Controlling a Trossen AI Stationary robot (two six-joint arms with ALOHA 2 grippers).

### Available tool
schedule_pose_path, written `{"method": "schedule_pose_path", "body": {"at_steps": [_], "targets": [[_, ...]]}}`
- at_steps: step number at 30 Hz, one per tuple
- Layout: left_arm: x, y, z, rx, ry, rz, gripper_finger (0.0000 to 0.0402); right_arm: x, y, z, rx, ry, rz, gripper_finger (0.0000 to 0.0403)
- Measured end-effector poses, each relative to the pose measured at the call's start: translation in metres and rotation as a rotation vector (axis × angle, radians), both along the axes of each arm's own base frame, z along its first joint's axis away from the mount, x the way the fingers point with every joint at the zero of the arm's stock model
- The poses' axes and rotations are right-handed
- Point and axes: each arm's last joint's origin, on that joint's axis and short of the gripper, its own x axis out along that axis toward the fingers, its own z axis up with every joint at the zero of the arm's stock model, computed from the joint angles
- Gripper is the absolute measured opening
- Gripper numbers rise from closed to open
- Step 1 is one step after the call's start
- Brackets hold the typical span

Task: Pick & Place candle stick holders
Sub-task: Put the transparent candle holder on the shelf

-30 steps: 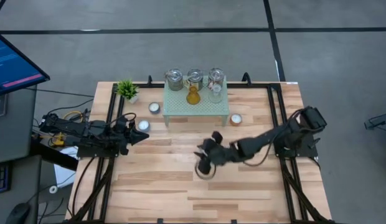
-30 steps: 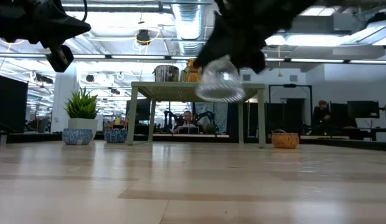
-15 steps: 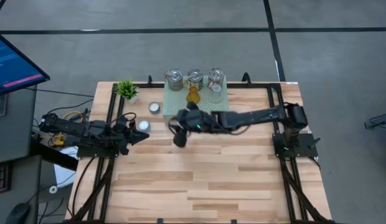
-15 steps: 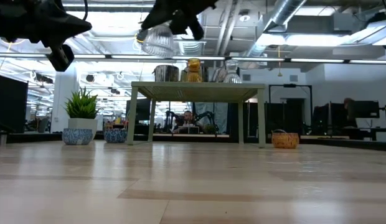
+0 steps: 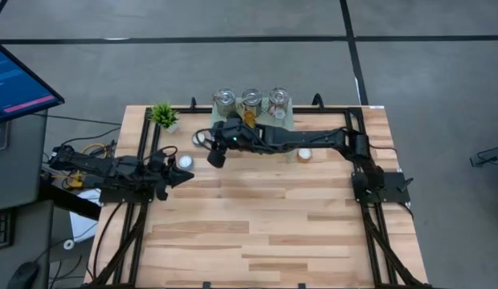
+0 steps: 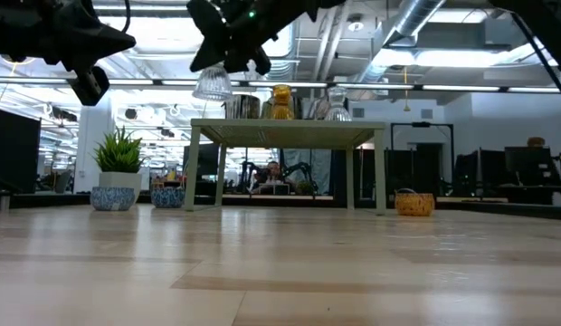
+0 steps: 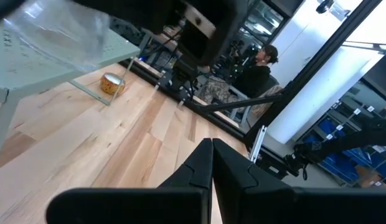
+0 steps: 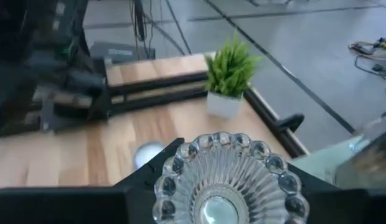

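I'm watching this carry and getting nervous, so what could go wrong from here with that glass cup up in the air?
1. The right gripper holds the clear ribbed glass cup high above the wooden table; a slip would likely break it.
2. It hangs close to the pale green mesh stand; coming in low could clip the stand's edge or the silvery glass jar there.
3. A white tealight cup sits on the table nearby, so lowering there could strike it.
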Motion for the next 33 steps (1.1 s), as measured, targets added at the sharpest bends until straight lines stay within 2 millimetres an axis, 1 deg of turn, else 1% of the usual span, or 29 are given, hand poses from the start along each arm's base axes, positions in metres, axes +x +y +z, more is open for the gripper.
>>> {"method": "schedule_pose_path", "body": {"at_steps": [2, 11, 14, 18, 25, 33], "targets": [[0.000, 0.000, 0.000, 0.000, 0.000, 0.000, 0.0007, 0.002, -0.007, 0.000, -0.001, -0.011, -0.013, 0.0133], [0.001, 0.000, 0.000, 0.001, 0.003, 0.000, 0.0007, -0.003, -0.040, -0.002, -0.019, 0.006, -0.070, 0.0133], [0.001, 0.000, 0.000, 0.001, 0.002, 0.000, 0.0007, -0.005, -0.048, -0.002, -0.011, 0.005, -0.070, 0.0133], [0.001, 0.000, 0.000, 0.000, 0.002, 0.000, 0.0007, -0.006, -0.052, -0.002, -0.015, 0.012, -0.068, 0.0133], [0.001, 0.000, 0.000, -0.001, -0.004, 0.000, 0.0007, -0.009, -0.066, -0.004, -0.003, 0.029, -0.082, 0.0133], [0.001, 0.000, 0.001, -0.003, -0.010, 0.000, 0.0007, -0.010, -0.065, -0.005, 0.005, 0.044, -0.069, 0.0133]]}}
